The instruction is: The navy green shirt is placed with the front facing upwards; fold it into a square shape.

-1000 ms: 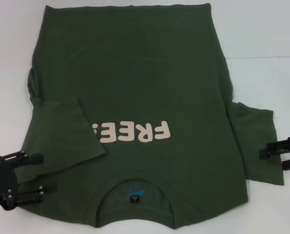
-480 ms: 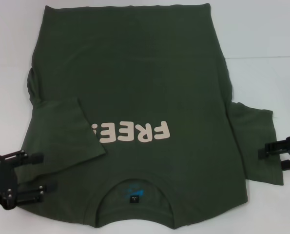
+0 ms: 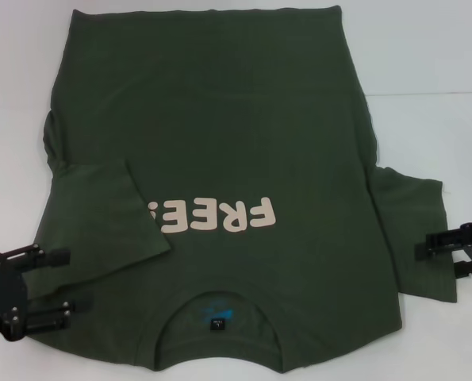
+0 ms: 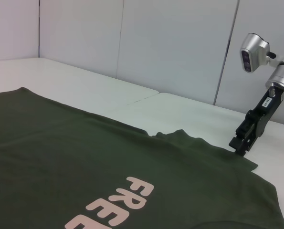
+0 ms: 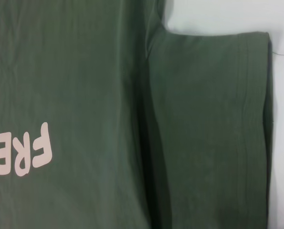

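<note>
The navy green shirt point(image 3: 243, 135) lies flat on the white table point(image 3: 434, 63), front up, its pale "FREE!" lettering point(image 3: 220, 216) upside down to me and its collar point(image 3: 218, 313) nearest me. Its left sleeve point(image 3: 101, 222) is folded inward onto the body and hides part of the lettering. The right sleeve point(image 3: 414, 230) still lies spread out sideways. My left gripper point(image 3: 65, 280) stands open at the shirt's near left edge. My right gripper point(image 3: 438, 259) is open at the right sleeve's hem; the left wrist view shows this right gripper point(image 4: 239, 145) tipped down onto the sleeve's edge point(image 4: 204, 152).
Bare white table surrounds the shirt on the far right point(image 3: 426, 135) and far left point(image 3: 13, 119). A seam in the table point(image 3: 426, 94) runs across at the right. Grey wall panels point(image 4: 175, 43) stand behind the table.
My right gripper has slid a little inward, over the hem of the right sleeve. The left gripper and the shirt have not moved.
</note>
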You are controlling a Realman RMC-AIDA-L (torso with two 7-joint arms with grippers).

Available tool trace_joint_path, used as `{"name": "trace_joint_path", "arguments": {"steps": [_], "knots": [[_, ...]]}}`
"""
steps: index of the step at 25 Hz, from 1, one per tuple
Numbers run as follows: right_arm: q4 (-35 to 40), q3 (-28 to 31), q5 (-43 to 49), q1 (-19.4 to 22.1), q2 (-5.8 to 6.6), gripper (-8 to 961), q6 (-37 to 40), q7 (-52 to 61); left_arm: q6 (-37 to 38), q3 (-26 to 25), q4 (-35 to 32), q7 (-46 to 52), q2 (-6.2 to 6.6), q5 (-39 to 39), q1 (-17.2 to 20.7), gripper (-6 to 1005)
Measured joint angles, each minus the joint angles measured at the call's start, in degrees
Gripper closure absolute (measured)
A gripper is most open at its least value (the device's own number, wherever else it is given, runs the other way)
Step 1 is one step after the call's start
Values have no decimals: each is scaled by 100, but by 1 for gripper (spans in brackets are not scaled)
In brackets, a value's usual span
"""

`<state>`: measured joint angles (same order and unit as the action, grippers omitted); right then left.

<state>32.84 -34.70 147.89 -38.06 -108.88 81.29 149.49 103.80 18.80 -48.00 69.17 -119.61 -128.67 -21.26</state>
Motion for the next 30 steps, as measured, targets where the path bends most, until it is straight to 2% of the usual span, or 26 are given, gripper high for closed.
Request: {"name": "trace_joint_path", "arguments": {"steps": [30], "knots": [[-429,57,-526,72,-13,46,-115,-107,-10,1,1,-4,0,0,-27,187]]}}
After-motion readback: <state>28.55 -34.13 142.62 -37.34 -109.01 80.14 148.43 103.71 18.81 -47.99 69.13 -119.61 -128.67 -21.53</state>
